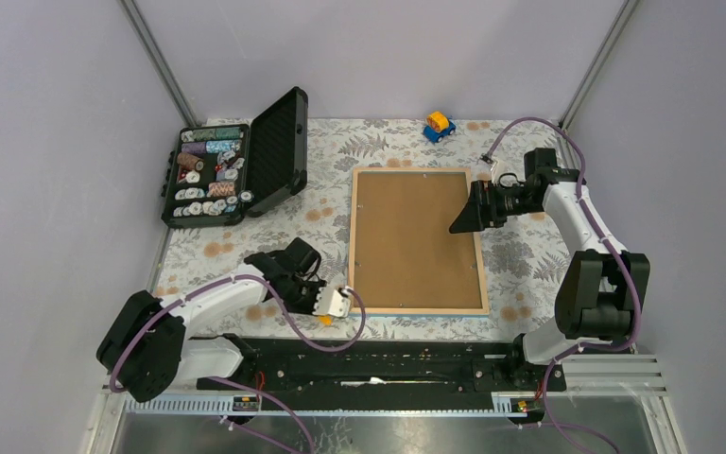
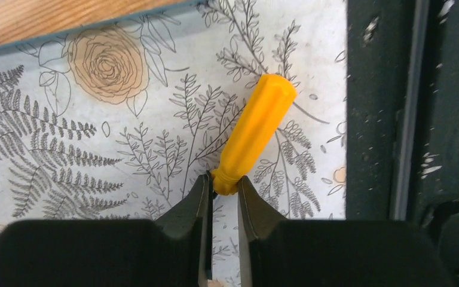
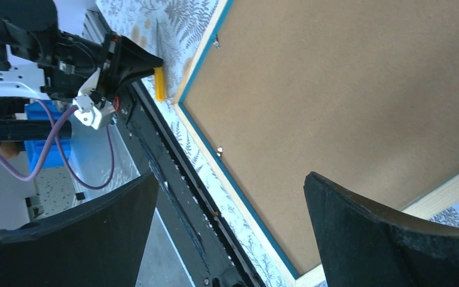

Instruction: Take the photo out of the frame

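One frame (brown back up)

This looks like a robot test room in a lab, not a home. Plain pale purple-grey walls stand close around a small table with a white cloth printed with grey ferns and orange roses, and two white and black robot arms, one on the left and one on the right, are fixed to a black metal rail at its near edge, with purple cables running along them. The things on the table seem picked for practice: a black plastic case of poker chips, a small blue and yellow toy car, a yellow plastic tool handle and a big wood-rimmed picture frame lying face down.
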Tool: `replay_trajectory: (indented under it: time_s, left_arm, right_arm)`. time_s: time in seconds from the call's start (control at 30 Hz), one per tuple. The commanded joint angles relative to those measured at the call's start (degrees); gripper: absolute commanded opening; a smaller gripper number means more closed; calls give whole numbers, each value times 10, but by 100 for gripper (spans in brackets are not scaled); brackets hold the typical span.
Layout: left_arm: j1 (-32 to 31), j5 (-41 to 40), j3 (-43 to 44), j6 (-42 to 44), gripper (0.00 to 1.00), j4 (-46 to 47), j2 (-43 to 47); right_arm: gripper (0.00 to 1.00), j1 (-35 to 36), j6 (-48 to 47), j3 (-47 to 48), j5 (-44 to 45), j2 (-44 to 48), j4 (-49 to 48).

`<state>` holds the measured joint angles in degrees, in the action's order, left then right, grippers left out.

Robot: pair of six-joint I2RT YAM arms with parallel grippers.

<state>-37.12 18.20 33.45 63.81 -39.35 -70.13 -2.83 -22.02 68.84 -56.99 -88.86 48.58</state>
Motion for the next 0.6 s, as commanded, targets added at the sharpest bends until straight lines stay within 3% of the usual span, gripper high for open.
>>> replay_trajectory:
  time_s: [0.0, 0.13, 0.3, 0.57]
  left_arm:
    - [-1, 73, 38, -71, 8, -2, 26]
    - [0, 162, 141, -205, 0, -36, 55]
    - [0, 209, 227, -424, 0, 68, 44]
    - [0, 220, 275, -573, 0, 163, 0]
  right_arm:
    - [100, 12, 38, 10, -58, 15, -30]
    - [100, 39, 69, 9, -77, 18, -51]
    - [100, 102, 139, 8, -101, 38, -110]
    - [100, 228, 217, -14, -92, 90, -218]
